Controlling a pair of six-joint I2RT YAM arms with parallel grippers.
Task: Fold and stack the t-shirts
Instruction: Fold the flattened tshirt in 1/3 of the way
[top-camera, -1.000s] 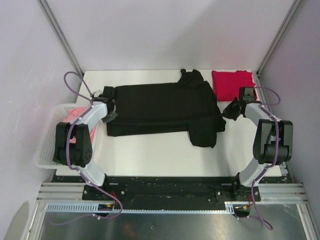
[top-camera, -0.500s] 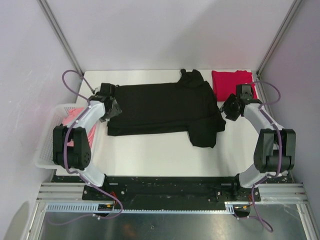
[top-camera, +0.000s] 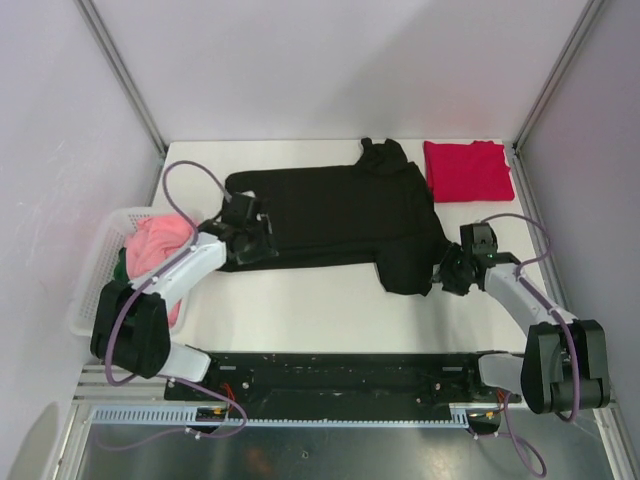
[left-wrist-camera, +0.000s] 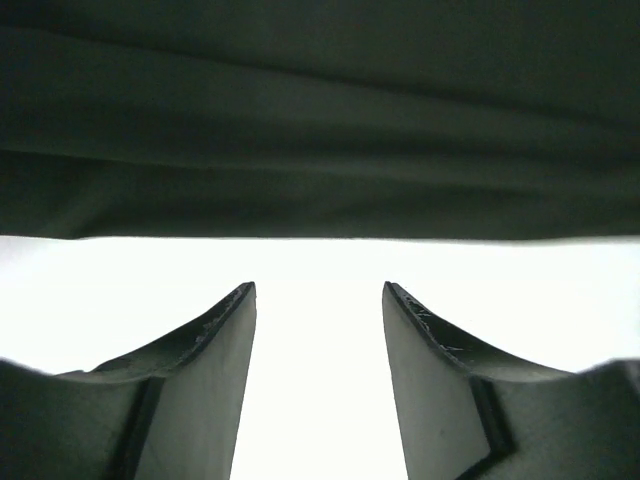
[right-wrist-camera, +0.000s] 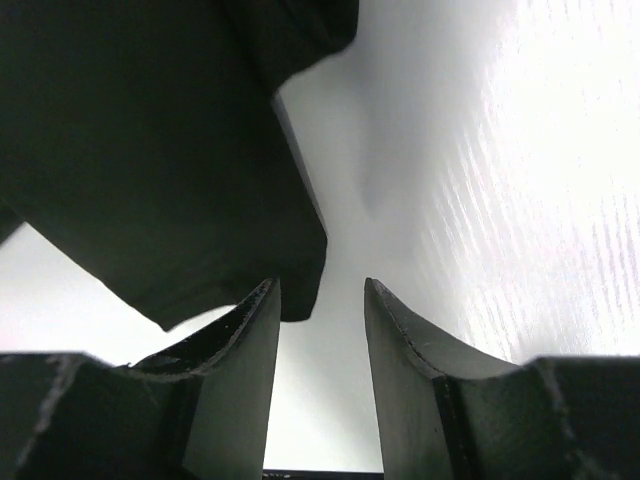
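The left end effector (left-wrist-camera: 319, 288) stands open and empty over the desk (top-camera: 320, 310). The near edge of the black t-shirt (top-camera: 340, 215) lies just ahead of its fingertips. The right end effector (right-wrist-camera: 320, 284) is also open and holds nothing, with a sleeve corner just ahead-left. The red t-shirt (top-camera: 467, 170) lies folded well beyond it.

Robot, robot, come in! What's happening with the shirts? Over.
Left gripper open, empty, at black shirt's near edge. Right gripper open, empty, by its sleeve. Red shirt folded, far right. Nothing blocking.
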